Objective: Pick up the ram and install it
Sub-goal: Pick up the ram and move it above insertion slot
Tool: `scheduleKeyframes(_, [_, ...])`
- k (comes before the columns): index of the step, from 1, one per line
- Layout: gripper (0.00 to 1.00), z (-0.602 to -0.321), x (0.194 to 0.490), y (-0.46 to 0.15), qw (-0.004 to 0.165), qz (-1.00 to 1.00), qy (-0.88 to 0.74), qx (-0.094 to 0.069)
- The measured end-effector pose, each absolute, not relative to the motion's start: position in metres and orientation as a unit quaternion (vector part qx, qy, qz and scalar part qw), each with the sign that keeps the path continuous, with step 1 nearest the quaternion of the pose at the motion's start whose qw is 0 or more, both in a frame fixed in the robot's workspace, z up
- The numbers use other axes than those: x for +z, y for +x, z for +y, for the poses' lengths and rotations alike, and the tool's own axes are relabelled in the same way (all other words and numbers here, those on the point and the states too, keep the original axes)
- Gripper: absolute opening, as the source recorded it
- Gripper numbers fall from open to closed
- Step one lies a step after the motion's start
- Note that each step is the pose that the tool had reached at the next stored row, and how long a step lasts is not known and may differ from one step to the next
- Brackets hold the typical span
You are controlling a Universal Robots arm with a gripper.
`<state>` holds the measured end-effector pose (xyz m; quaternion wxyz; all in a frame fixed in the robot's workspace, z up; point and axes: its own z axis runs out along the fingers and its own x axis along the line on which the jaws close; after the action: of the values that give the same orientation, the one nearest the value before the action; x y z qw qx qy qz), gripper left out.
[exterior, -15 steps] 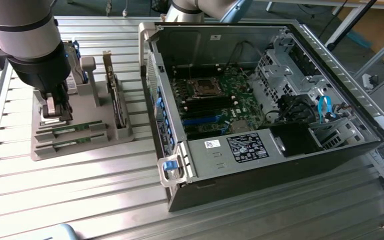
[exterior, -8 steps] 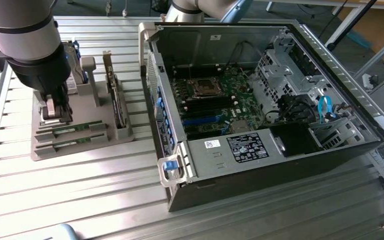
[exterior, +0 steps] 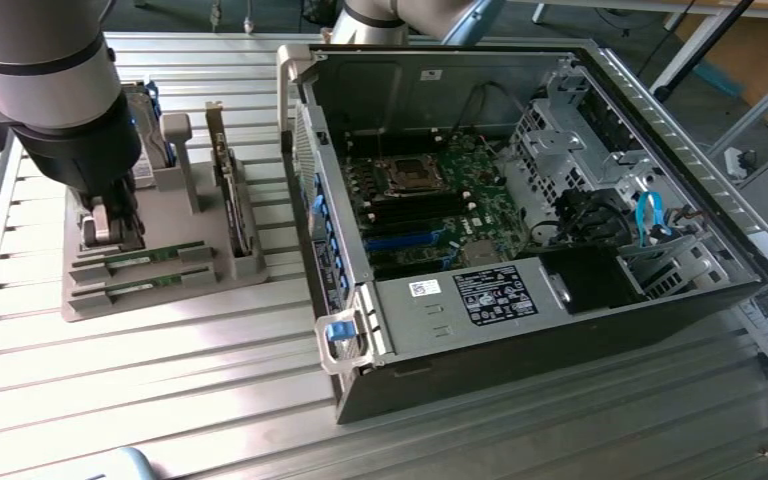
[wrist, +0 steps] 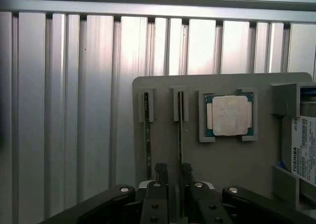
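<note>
The claw point(wrist: 174, 172) hangs released over a grey holder point(wrist: 163, 86) on the slatted counter point(wrist: 74, 110). Its fingertips point(wrist: 161, 170) straddle the ram point(wrist: 180, 130), which stands on edge in its slot near a processor chip point(wrist: 229, 114).

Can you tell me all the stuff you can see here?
ram sticks: two, green, in slots on the tray
processor chip: one, silver, on the tray beside the sticks
hard drive: one, white label, standing on the tray
card: one, dark, upright on the tray
tray: one, grey, on the table
computer case: one, black, open, at the exterior view's right
table: one, silver, ribbed
robot arm: one, grey and black, over the tray
jaws: one pair, black, open, astride one ram stick
</note>
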<state>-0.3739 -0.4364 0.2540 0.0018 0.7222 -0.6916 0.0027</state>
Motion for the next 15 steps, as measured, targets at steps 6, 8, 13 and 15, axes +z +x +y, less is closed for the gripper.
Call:
scheduleKeyframes(6, [0.24,-0.442,0.254,-0.374,0.002,-0.692,0.722,0.003])
scheduleKeyframes(8, [0.24,-0.444,0.254,-0.374,0.002,-0.692,0.722,0.003])
scheduleKeyframes(13, [0.24,-0.448,0.254,-0.374,0.002,-0.692,0.722,0.003])
scheduleKeyframes(15, [0.24,-0.45,0.254,-0.374,0.002,-0.692,0.722,0.003])
